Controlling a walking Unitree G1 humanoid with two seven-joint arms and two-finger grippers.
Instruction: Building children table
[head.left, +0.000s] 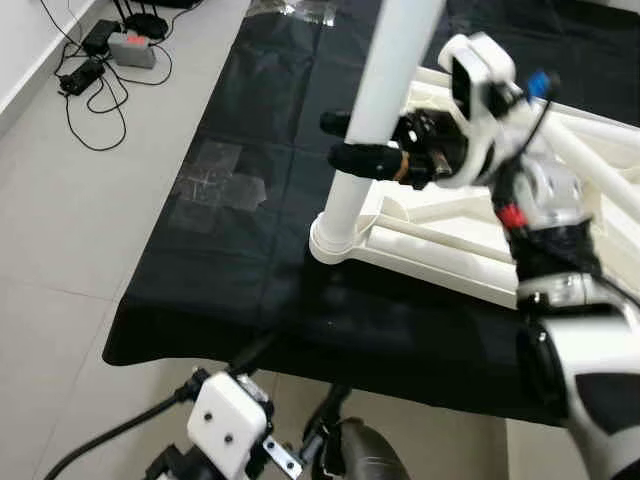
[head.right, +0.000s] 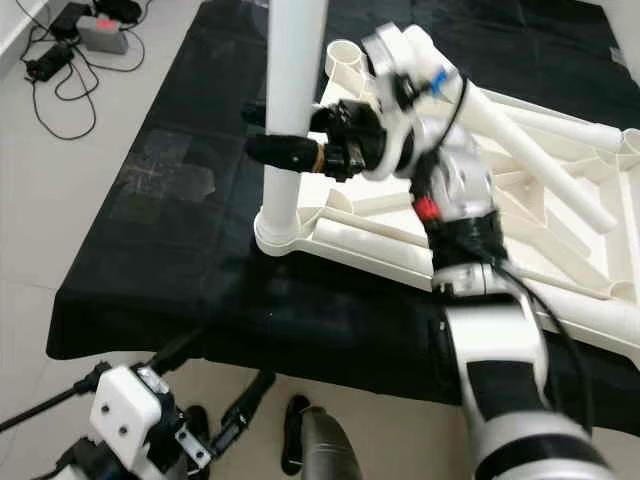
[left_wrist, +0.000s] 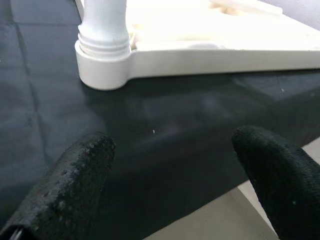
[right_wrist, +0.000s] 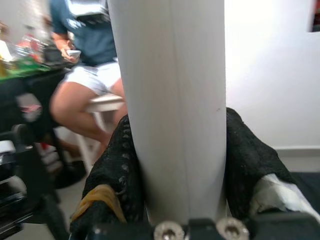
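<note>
cables: black leads and a small grey box (head.left: 132, 49) on the pale floor, far left.
cloth: black sheet (head.left: 240, 130) spread over a raised table, tape patches on its left part.
left gripper (left_wrist: 170, 170): low at the near edge of the cloth, fingers (left_wrist: 75, 185) spread wide with nothing between them, pointing toward the corner socket.
table leg (head.right: 290, 110): white tube standing upright in the near-left corner socket (head.right: 275, 232) of the table frame.
right gripper (head.right: 275, 140): reaching left at mid height of the table leg, fingers (right_wrist: 115, 170) closed against both sides of the tube.
table frame (head.right: 520, 210): white, lying flat on the cloth, right of the leg, crossed by diagonal braces.
person (right_wrist: 85, 60): seated on a white stool, seen behind the leg in the right wrist view.
</note>
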